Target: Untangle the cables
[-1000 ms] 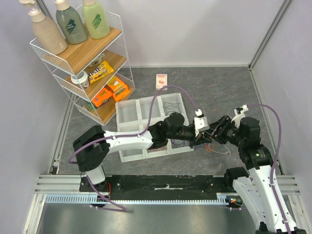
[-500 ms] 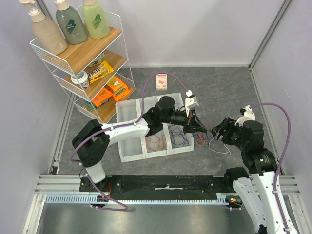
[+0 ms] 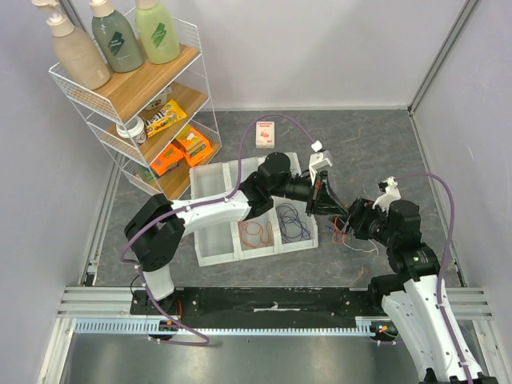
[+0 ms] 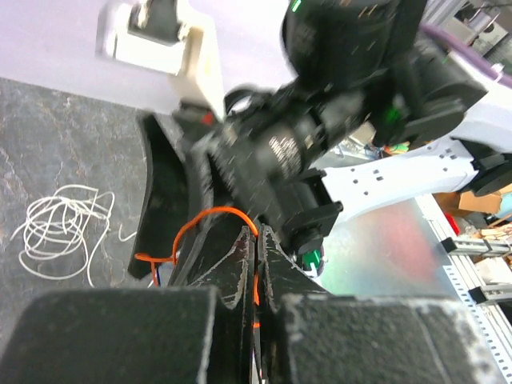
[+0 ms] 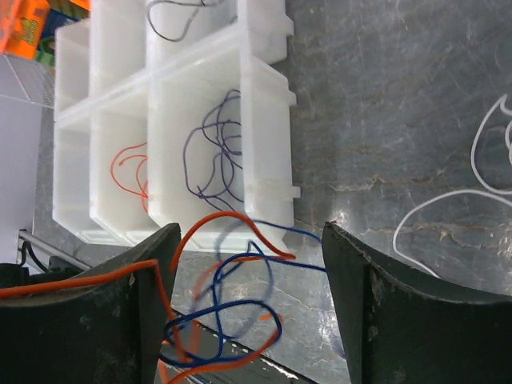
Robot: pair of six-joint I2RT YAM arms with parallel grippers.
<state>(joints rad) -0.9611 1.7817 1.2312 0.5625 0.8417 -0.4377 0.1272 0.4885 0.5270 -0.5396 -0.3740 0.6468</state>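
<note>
With three thin sorted wires [image 5: 210, 152] lying in the white plastic divided tray [image 5: 270, 120], our left gripper [image 4: 256, 240] pinches the thin orange wire [image 4: 220, 211] and our right gripper [image 5: 250, 240] gapes wide, with the thin blue wire [image 5: 240, 307] tangled in it yet to be freed.

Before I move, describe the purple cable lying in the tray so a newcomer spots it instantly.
Start at the white compartment tray on the table. In the row nearest the arm bases, the right-end compartment holds the purple cable, looped and alone. The compartment to its left holds an orange cable; nothing else in the tray is purple.

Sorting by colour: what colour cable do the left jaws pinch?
Thin orange cable; clearest in left wrist view.
</note>
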